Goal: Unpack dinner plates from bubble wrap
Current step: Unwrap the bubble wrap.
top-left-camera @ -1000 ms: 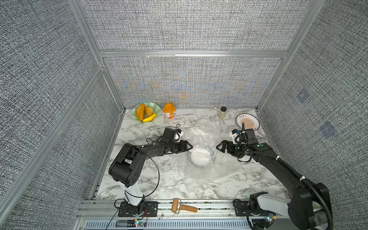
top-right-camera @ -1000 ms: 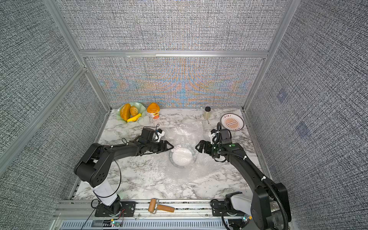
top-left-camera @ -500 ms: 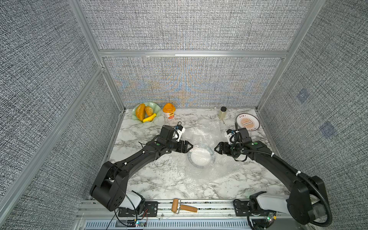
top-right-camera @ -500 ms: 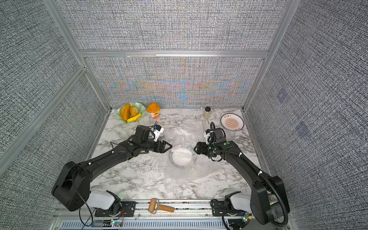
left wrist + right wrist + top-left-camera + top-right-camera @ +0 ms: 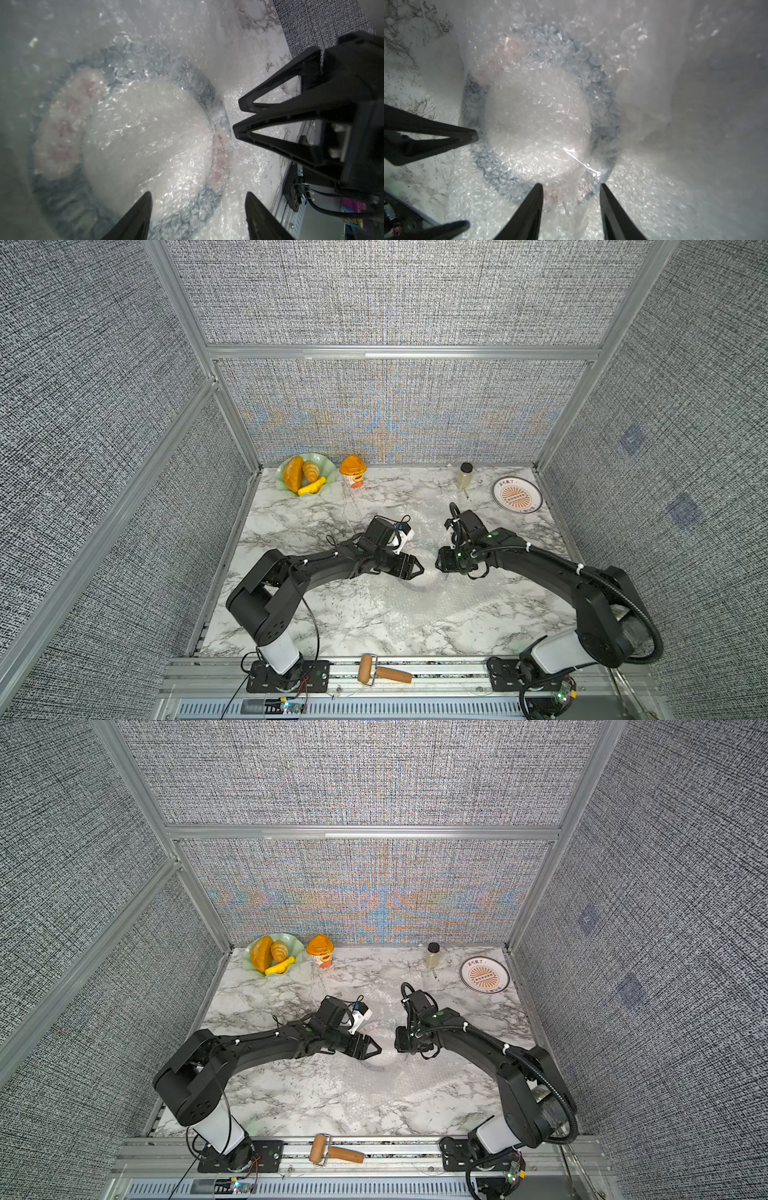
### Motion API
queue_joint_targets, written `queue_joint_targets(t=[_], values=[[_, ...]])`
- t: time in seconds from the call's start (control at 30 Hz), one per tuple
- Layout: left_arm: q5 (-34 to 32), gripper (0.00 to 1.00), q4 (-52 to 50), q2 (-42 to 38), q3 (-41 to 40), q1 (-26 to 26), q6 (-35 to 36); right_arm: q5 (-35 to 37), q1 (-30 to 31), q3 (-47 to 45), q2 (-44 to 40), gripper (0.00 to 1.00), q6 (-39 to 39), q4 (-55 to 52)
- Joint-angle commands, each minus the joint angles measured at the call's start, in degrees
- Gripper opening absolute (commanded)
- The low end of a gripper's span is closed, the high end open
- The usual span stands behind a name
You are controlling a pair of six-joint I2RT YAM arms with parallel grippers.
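Flanking the wrapped plate point(image 5: 141, 133): my left claw point(image 5: 198, 194) gapes empty; right claw point(image 5: 571, 186) half-open, perhaps brushing bubble wrap point(image 5: 664, 197).

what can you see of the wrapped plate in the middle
The plate is round, with a white centre, a grey-blue rim band and faint reddish marks, all blurred through the bubble wrap that covers it. It seems to lie flat on the marble table, near its middle. The left hand and right hand sit at opposite edges, jaws apart, over the wrap. Whether either grips anything is unclear.
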Motion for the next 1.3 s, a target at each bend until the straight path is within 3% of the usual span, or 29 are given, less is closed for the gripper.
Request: queue_joint_targets(t=[0.0,0.4,0.9,1.03,1.27], values=[[0.37,0.71,3.19,2.01,-0.34,-0.09,-1.17,3.46,1.4,0.74,2.0,0.44,-0.05,-1.73],[0.89,0.7,6.03,5.01,-2.88,-0.05,-2.66,6.56,3.93,1.31,7.32,0.38,-0.23,-3.11],[0.46,0.7,5.9,5.92,-2.71,-0.1,-2.81,9.06,4.12,0.64,9.42,0.08,0.12,-2.51],[0.37,0.69,5.96,6.08,-2.98,-0.1,-2.82,8.34,4.11,0.46,7.65,0.0,0.21,-2.6],[-1.8,0.69,3.82,6.46,-2.51,-0.04,-2.23,8.05,3.64,-0.95,-0.44,0.0,1.56,-2.43]])
